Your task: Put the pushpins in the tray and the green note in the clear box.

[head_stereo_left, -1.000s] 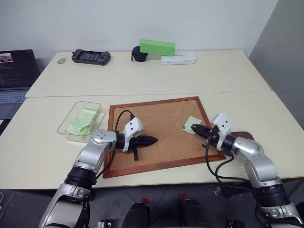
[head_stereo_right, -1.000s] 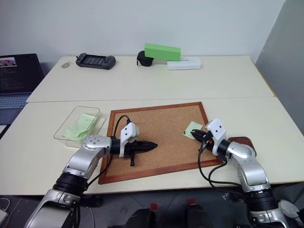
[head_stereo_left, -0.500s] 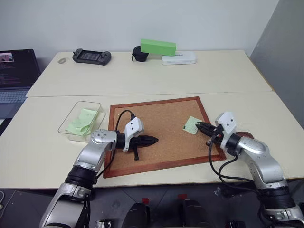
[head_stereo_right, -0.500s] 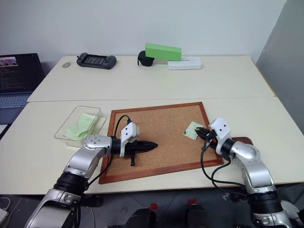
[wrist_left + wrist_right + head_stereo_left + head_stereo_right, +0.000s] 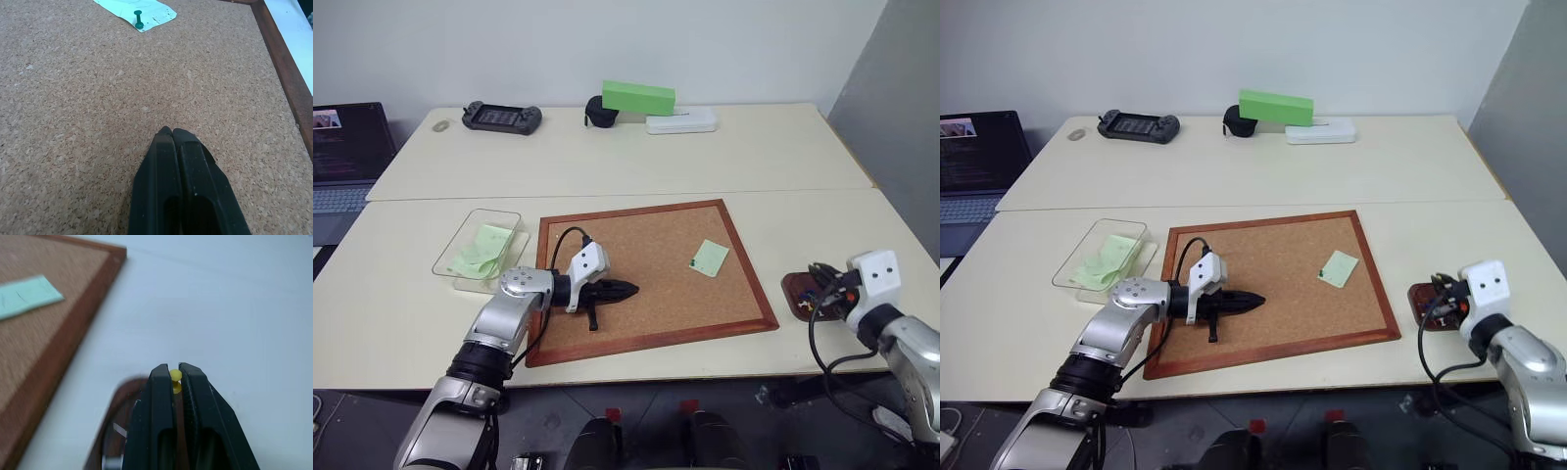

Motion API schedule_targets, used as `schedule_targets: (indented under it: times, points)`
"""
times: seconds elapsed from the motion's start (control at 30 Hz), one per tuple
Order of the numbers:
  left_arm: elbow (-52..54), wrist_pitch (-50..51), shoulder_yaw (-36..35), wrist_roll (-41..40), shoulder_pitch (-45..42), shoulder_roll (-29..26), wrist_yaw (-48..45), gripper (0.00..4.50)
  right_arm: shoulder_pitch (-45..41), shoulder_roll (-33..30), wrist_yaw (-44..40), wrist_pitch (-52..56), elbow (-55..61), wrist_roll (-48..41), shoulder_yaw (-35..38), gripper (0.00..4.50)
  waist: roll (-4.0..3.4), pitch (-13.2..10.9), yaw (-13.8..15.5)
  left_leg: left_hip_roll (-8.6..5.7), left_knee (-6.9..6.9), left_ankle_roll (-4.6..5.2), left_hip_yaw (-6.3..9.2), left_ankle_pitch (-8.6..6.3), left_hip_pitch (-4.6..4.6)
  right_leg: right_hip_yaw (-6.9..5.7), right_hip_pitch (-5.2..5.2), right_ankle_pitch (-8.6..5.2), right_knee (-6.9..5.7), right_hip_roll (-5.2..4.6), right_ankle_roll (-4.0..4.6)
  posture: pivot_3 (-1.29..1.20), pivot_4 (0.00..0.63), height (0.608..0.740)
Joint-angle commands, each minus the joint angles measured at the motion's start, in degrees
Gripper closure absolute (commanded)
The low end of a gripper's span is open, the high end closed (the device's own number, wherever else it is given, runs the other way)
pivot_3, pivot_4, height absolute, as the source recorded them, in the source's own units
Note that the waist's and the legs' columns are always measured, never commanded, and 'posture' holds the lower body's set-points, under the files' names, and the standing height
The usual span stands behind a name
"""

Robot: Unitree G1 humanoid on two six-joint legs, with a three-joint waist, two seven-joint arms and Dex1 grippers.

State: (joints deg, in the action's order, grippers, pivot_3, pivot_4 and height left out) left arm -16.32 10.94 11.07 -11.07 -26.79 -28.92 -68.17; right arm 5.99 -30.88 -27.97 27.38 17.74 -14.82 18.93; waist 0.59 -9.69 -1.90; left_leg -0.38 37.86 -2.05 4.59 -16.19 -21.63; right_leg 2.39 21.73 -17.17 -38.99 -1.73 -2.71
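My right gripper [image 5: 175, 374] has swung off the corkboard [image 5: 651, 279] to lower right of frame and now sits over the tray [image 5: 797, 292], pinching a yellow pushpin [image 5: 175, 376]. Green note [image 5: 710, 258] remains on the board, centre-right, pinned by a green pushpin [image 5: 138, 18]. Left gripper [image 5: 172, 132] unchanged, closed and empty over cork, pointing right. Clear box [image 5: 480, 250] mid-left.

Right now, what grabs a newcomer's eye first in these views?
The large wood-framed corkboard at table centre, with a pale green square paper note held on it by a dark green pushpin. To its right, the right end effector pinches a tiny yellow pushpin above the small reddish-brown tray.
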Motion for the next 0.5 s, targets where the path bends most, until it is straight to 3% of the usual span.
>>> schedule_targets:
  times: [0.03,0.13,0.17,0.5]
  points:
    - [-1.4,0.0,2.1,1.4,0.2,0.1,-1.1,4.50,-1.3,1.9,2.4,2.6,1.2,-2.8,2.3,4.49,-0.01,0.0,0.0,0.01,0.01,0.00,0.00,0.00,0.01,0.01,-0.01,0.00,-0.01,0.00,0.00,0.00,0.150,0.740]
    - [-1.6,-0.2,2.2,1.4,0.1,0.0,-1.3,4.50,-1.7,2.1,2.8,3.5,1.4,-3.6,2.8,4.49,-0.02,0.0,0.1,0.00,0.01,0.00,0.02,0.00,0.01,-0.01,-0.02,0.00,-0.01,0.00,0.00,0.00,0.150,0.740]
    - [-1.7,-0.3,2.2,1.4,0.1,0.0,-1.3,4.50,-1.9,2.0,2.9,3.5,1.3,-3.7,2.9,4.00,-0.02,0.0,0.1,-0.02,0.01,0.00,0.02,0.00,0.01,-0.01,-0.02,0.00,-0.01,0.00,0.00,0.00,0.150,0.740]
    - [-1.6,-0.3,2.4,1.2,0.0,-0.2,-1.3,4.50,-1.8,1.8,3.6,3.5,1.1,-3.3,2.3,2.07,-0.02,0.0,0.2,-0.02,0.00,0.00,0.03,0.00,-0.01,-0.03,-0.02,0.00,0.01,0.00,0.00,0.00,0.150,0.740]
